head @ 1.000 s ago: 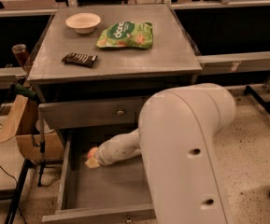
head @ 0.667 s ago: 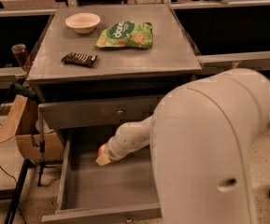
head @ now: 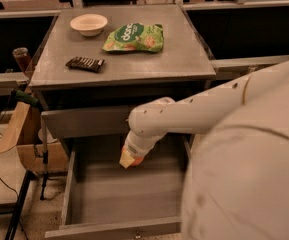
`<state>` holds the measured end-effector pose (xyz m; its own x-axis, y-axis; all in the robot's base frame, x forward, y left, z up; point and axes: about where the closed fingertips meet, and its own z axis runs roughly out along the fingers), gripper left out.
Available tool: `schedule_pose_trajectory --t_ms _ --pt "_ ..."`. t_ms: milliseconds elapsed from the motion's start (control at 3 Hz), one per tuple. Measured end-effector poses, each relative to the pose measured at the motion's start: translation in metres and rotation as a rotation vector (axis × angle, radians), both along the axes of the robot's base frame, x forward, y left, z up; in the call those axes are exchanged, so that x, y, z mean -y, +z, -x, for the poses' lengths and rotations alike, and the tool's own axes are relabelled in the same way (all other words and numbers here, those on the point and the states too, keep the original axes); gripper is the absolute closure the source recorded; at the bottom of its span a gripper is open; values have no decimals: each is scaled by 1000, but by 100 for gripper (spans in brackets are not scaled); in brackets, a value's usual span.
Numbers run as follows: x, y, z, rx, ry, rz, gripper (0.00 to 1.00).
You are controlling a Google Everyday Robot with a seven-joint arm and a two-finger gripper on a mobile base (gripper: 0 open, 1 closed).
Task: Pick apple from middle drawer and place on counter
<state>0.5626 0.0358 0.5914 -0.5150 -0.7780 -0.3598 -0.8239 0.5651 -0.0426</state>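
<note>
1. Half done, roughly, as a judgement: has the apple up off its resting place and clamped in the tool, with only an orange-red sliver showing beside the pale tip.
2. Hangs with that load over the grey floor of the open middle drawer, toward the back, just below the shut drawer front above. Seems clear of the floor, though hard to tell for sure.
3. Left to do: lift out past that upper front, carry over the thin edge, set down on the tabletop, let go.
4. Must share the tabletop with a cream bowl at the back left, a green snack bag just beside it, and a dark wrapped bar nearer the front left. Points to the bare grey stretch at the front right as the likeliest landing place.
5. Against a second ago: has shifted from near the drawer's left wall toward its middle and a little higher, taking the apple along. Shows the white arm stretched out longer, its bulk crowding further into the right of the view.
6. Same as then: bowl, bag and bar where they lay, drawer pulled out just as far.
</note>
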Motion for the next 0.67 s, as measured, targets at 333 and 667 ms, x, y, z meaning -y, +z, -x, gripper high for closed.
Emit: schedule_pose_trajectory --t_ms 333,667 --pt "0 71 1 56 -5 84 100" --pt "-46 199 -18 240 -24 114 100"
